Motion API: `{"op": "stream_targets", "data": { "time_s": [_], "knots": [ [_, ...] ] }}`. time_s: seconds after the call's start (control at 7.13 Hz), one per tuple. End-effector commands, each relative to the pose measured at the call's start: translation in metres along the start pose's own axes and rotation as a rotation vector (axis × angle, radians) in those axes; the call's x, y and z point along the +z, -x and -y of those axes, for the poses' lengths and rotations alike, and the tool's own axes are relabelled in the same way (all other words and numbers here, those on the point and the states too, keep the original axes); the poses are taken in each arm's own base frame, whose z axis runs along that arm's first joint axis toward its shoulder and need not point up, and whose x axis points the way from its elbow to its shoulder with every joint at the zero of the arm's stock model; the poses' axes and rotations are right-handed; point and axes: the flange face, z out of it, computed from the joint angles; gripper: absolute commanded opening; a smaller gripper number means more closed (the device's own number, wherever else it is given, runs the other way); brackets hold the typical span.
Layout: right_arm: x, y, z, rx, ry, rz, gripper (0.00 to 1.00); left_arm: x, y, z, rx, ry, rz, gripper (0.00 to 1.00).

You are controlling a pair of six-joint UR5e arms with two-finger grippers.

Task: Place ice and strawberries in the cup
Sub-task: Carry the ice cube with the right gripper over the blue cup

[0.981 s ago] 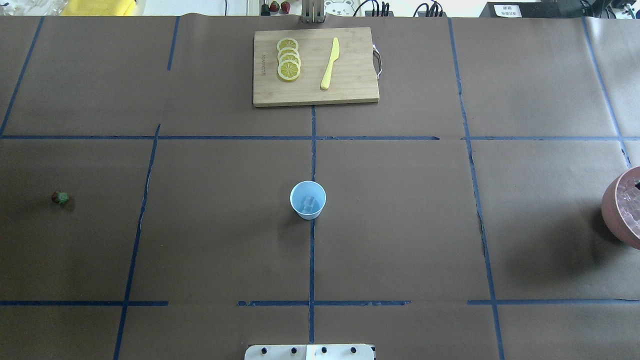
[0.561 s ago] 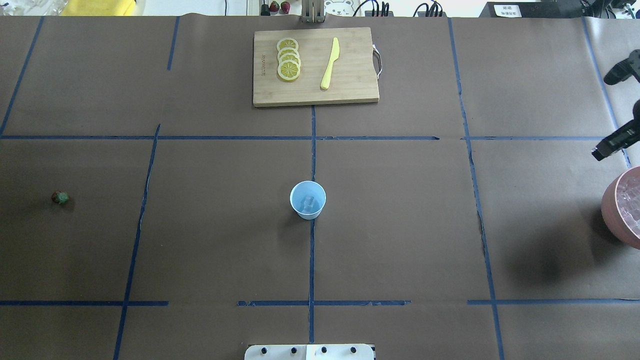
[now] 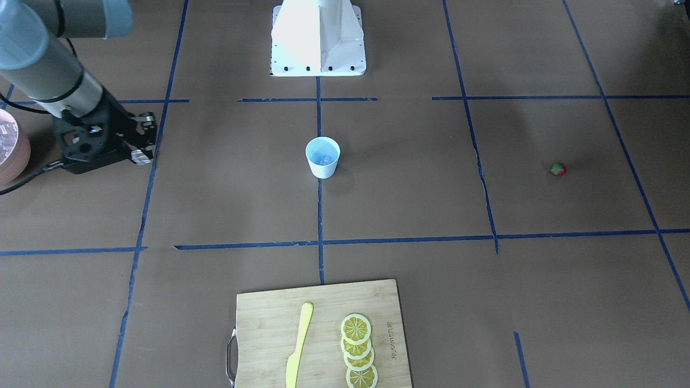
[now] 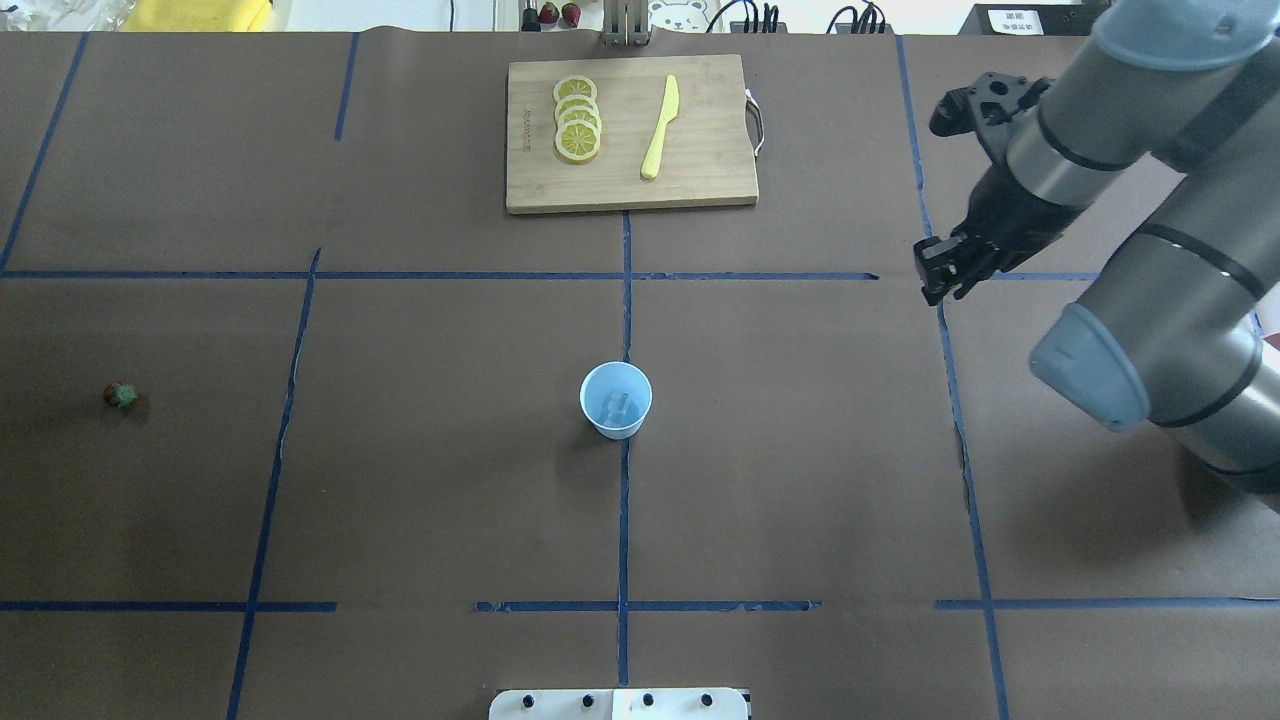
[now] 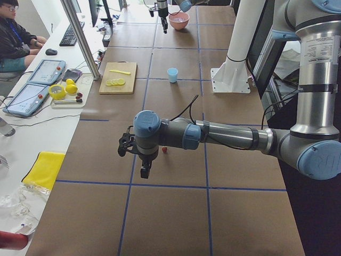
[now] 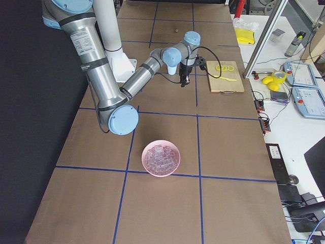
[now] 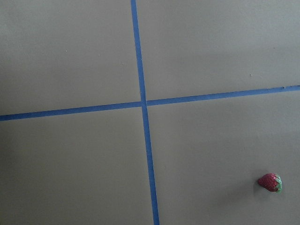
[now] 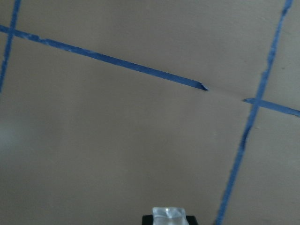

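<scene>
The light blue cup [image 4: 616, 400] stands at the table's middle with ice cubes [image 4: 619, 405] inside; it also shows in the front-facing view [image 3: 322, 157]. My right gripper [image 4: 937, 283] hangs above the table to the right of the cup and is shut on an ice cube [image 8: 169, 213]. The strawberry [image 4: 121, 396] lies alone at the far left and shows in the left wrist view [image 7: 270, 182]. My left gripper [image 5: 144, 172] hangs near the strawberry [image 5: 164, 150]; I cannot tell whether it is open or shut.
A pink bowl [image 6: 161, 157] full of ice cubes sits at the table's right end. A wooden cutting board [image 4: 630, 135] with lemon slices [image 4: 578, 120] and a yellow knife [image 4: 660, 128] lies at the far side. Blue tape lines cross the brown table.
My right arm has swung in from the right edge, away from over the pink bowl, toward the cup. It now hides the bowl in the overhead view.
</scene>
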Motion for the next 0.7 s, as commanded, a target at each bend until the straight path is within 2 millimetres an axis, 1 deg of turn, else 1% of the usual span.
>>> {"op": "stream_targets", "data": {
  "time_s": [0.0,0.14,0.28,0.42,0.56],
  "knots": [
    [0.023,0.115,0.011,0.092,-0.023,-0.013,0.0,0.005,0.004,-0.001,-0.006,0.01,0.0,1.0],
    [0.042,0.162,0.012,0.113,-0.025,-0.032,0.0,0.006,0.006,-0.001,-0.005,0.013,0.0,1.0],
    [0.053,0.198,0.017,0.144,-0.019,-0.039,0.0,0.008,0.008,-0.002,-0.008,0.016,0.0,1.0],
    [0.066,0.22,0.016,0.16,-0.03,-0.062,0.0,0.008,0.008,-0.002,-0.007,0.016,0.0,1.0],
    [0.069,0.23,0.015,0.154,-0.026,-0.061,0.0,0.008,0.008,-0.002,-0.007,0.016,0.0,1.0]
  ]
}}
